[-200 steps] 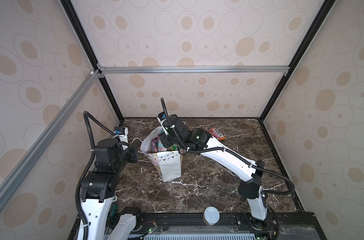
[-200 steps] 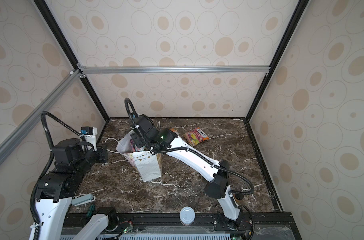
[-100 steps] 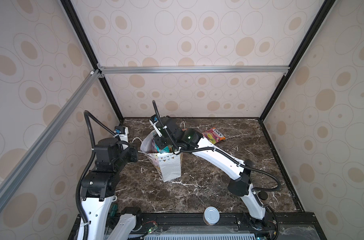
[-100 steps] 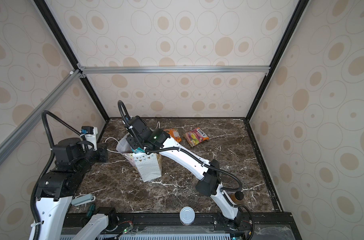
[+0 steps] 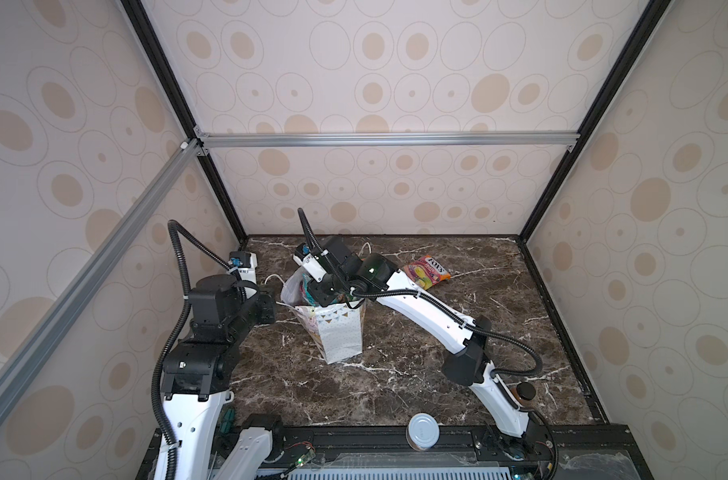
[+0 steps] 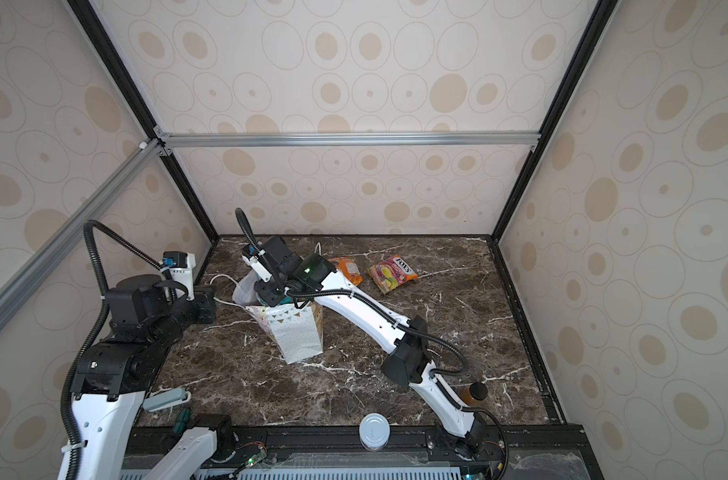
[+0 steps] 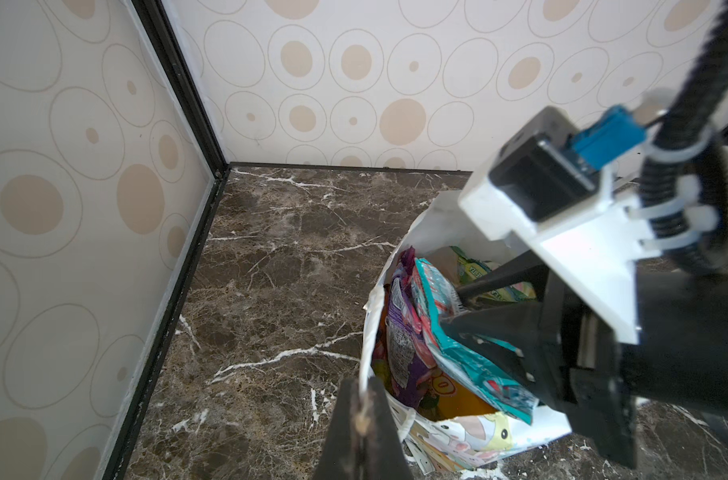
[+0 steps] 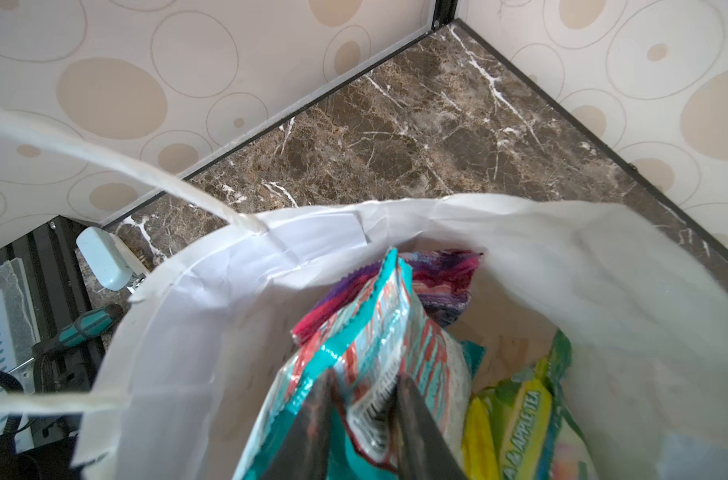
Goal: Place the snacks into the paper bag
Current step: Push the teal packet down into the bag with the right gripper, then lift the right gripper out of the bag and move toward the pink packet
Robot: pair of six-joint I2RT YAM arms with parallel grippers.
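The paper bag (image 5: 340,336) stands upright left of centre in both top views. The left gripper (image 7: 360,388) is clamped on its cord handle (image 7: 365,332). The right gripper (image 8: 364,380) reaches into the bag's mouth, its narrow jaws pinching a teal packet (image 8: 378,328). An orange packet (image 6: 347,269) and a pink packet (image 6: 391,274) lie on the table (image 6: 354,386), at the bag's upper right.

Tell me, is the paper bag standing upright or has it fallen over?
Upright: the paper bag stands on its base, mouth facing up, with packets showing inside it in both wrist views.
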